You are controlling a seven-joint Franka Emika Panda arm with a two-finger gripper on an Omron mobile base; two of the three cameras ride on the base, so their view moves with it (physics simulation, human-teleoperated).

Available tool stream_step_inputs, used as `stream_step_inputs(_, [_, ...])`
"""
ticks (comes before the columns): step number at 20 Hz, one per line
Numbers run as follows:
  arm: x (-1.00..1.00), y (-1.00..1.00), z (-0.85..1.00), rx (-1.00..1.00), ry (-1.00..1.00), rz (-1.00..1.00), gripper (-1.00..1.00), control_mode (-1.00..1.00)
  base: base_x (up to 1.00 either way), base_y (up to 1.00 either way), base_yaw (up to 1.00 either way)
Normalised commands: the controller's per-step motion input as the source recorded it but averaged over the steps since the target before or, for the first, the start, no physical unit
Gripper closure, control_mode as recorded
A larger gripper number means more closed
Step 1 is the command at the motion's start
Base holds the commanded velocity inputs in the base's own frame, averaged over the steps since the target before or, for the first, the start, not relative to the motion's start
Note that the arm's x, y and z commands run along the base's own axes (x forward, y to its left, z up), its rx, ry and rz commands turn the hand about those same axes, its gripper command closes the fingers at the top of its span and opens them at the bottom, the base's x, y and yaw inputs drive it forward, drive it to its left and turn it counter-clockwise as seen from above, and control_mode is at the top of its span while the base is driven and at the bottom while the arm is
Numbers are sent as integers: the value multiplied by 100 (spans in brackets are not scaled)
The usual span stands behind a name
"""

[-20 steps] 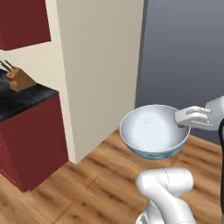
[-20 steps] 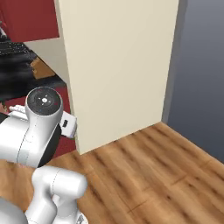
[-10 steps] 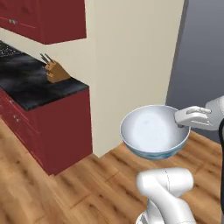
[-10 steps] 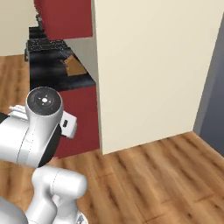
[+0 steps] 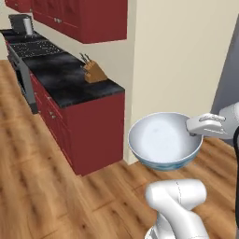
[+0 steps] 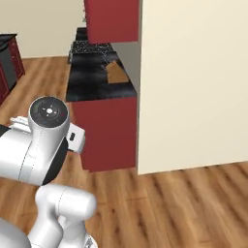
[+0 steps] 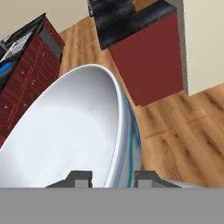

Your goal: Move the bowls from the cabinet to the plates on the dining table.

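Clearly the gripper [image 7: 112, 177] clamps the white bowl's [image 5: 163, 140] rim in the hand view, while the left base view adds a knife block [image 5: 93, 73].

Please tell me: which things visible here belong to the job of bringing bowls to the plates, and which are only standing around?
Belonging to the job:
- white bowl, held at its rim
- gripper, jaws shut on that rim

Only standing around:
- knife block on the black counter
- red base cabinets
- stove
- beige wall
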Motion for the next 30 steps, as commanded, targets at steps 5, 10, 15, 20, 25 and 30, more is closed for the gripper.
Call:
stream_step_inputs(5, [0, 0, 0, 0, 0, 0, 100, 100, 0, 0, 37])
stream_step_inputs(10, [0, 0, 0, 0, 0, 0, 100, 100, 0, 0, 37])
stream_step_inputs(15, [0, 0, 0, 0, 0, 0, 100, 100, 0, 0, 38])
stream_step_inputs(20, [0, 0, 0, 0, 0, 0, 100, 100, 0, 0, 34])
stream_step_inputs(25, [0, 0, 0, 0, 0, 0, 100, 100, 0, 0, 8])
stream_step_inputs(30, [0, 0, 0, 0, 0, 0, 100, 100, 0, 22, -3])
